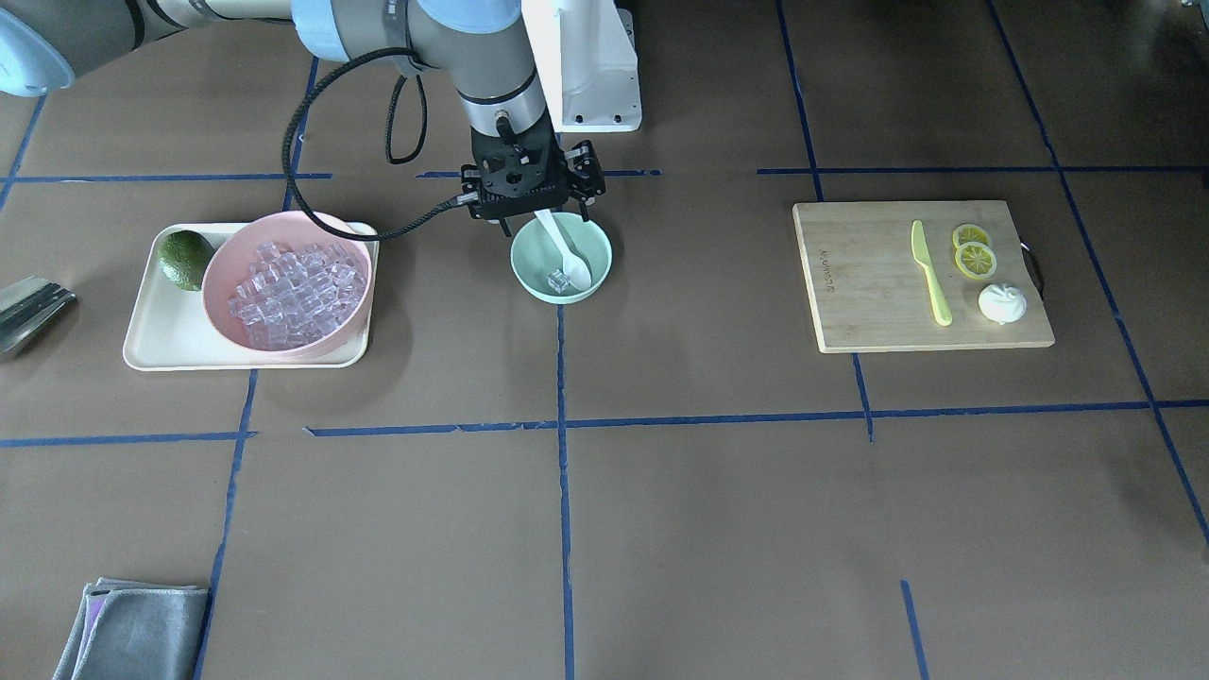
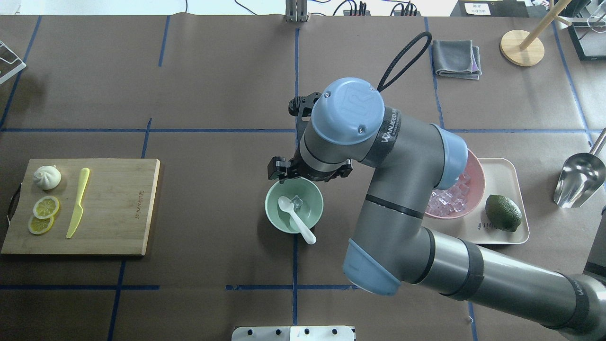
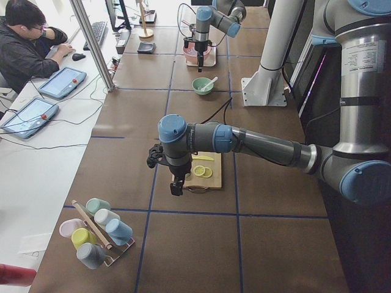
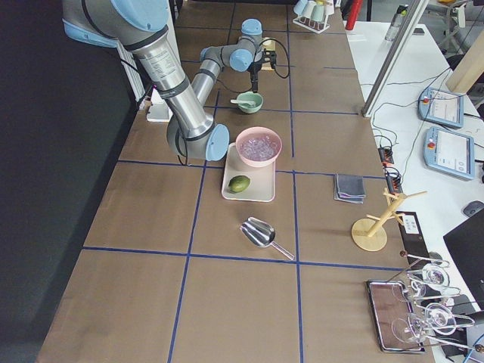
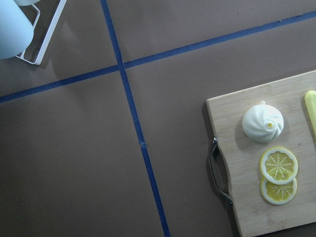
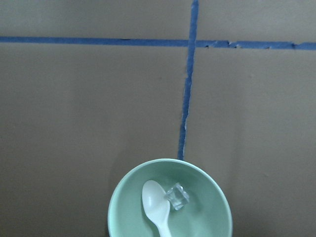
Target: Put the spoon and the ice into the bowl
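The right claw [image 1: 527, 206] hangs raised over the small mint bowl [image 1: 531, 255], with nothing showing in its grip. Its fingers stand wide apart.

Directly beneath the claw, the bowl holds both task items. The white spoon [image 1: 570, 260] lies scoop-down on the bowl's floor. Its handle is propped on the rim and juts past the edge, probably because the spoon is longer than the bowl is wide. One clear ice cube [image 1: 559, 280] rests on the floor just beside the scoop. Judged from this, the job looks finished, and the claw's height fits a clearance over the jutting handle.

To one side of the claw, near but apart from the mint bowl, a cream tray [image 1: 161, 331] carries the wider pink bowl [image 1: 212, 269]. That bowl is heaped with ice cubes [image 1: 293, 293] and has a dark green fruit [image 1: 186, 258] beside it.

Well apart on the claw's other side lies a wooden cutting board [image 1: 869, 283]. It carries a yellow-green knife [image 1: 930, 274], two lemon slices [image 1: 973, 251] and a white bun [image 1: 1001, 303].

The left claw [image 3: 176, 186] hovers beside that board's far end, well clear of the bowl. Its camera looks down on the bun and lemon. Whether its fingers are apart or together cannot be told.
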{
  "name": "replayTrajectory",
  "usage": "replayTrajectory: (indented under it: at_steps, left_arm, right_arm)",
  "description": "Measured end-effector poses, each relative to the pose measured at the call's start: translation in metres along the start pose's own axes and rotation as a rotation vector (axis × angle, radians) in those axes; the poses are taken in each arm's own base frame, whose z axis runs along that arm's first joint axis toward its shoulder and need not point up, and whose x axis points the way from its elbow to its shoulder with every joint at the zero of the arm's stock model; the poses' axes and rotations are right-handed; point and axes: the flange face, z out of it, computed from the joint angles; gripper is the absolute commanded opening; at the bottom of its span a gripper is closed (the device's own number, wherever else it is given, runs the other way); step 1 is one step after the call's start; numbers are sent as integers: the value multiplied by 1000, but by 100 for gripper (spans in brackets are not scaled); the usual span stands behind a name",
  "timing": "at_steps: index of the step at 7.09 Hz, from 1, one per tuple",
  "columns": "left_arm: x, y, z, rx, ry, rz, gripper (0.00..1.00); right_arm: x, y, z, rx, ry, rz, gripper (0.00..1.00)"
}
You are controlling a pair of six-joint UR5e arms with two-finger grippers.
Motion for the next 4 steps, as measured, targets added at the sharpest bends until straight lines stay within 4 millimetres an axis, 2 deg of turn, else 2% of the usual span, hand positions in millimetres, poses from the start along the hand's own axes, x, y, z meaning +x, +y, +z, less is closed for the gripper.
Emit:
replayTrajectory:
  at_steps: [1,2,3,4]
  left_arm:
    - [-18,5,2,-3,5,-16,100]
    - [-40,12,8,-11,12,-22,100]
    - [-54,17,12,-18,17,-22,100]
    - [-60,20,14,-22,19,-25,100]
  right_arm:
    - [28,-9,-27,10,48,-15,100]
    - [67,-24,-52,14,86,-48,100]
    - [113,-46,-74,4,98,-78,100]
    - [170,-70,-96,-15,97,-113,100]
